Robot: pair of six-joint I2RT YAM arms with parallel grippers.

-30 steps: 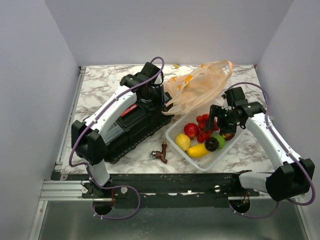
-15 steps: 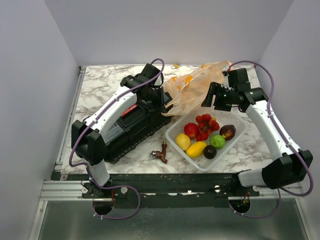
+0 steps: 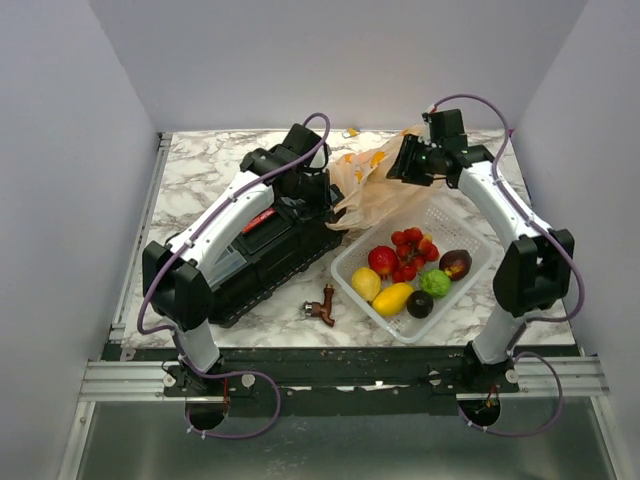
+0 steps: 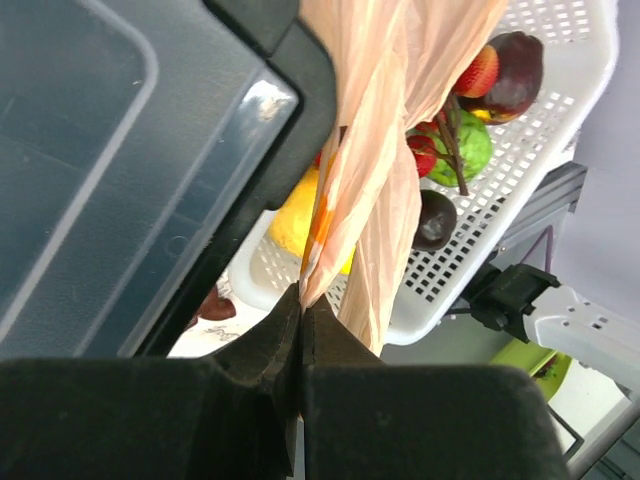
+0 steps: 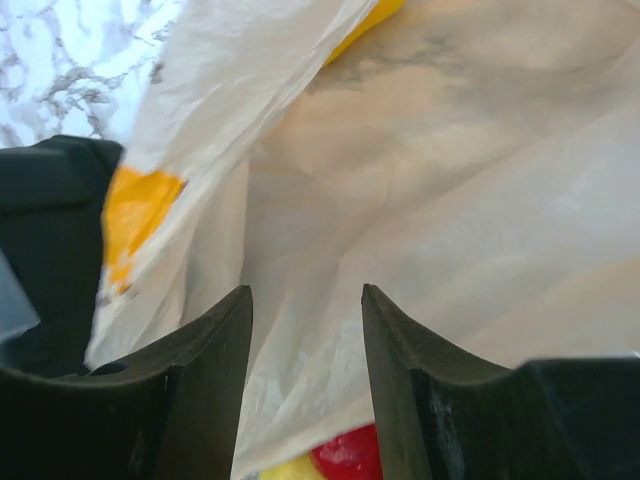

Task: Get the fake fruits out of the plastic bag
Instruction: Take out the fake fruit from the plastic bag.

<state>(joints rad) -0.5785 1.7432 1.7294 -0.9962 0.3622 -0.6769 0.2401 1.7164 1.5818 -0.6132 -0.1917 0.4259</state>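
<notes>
No word, brand, number or sign can be read in any of the three views. The black case [image 3: 275, 250] on the worktop carries a small red label [image 3: 262, 221], at about 9 o'clock from the white basket [image 3: 446, 215], but its print is too small to make out. The plastic bag [image 3: 385, 190] shows only yellow-orange printed shapes, with no legible letters.
</notes>
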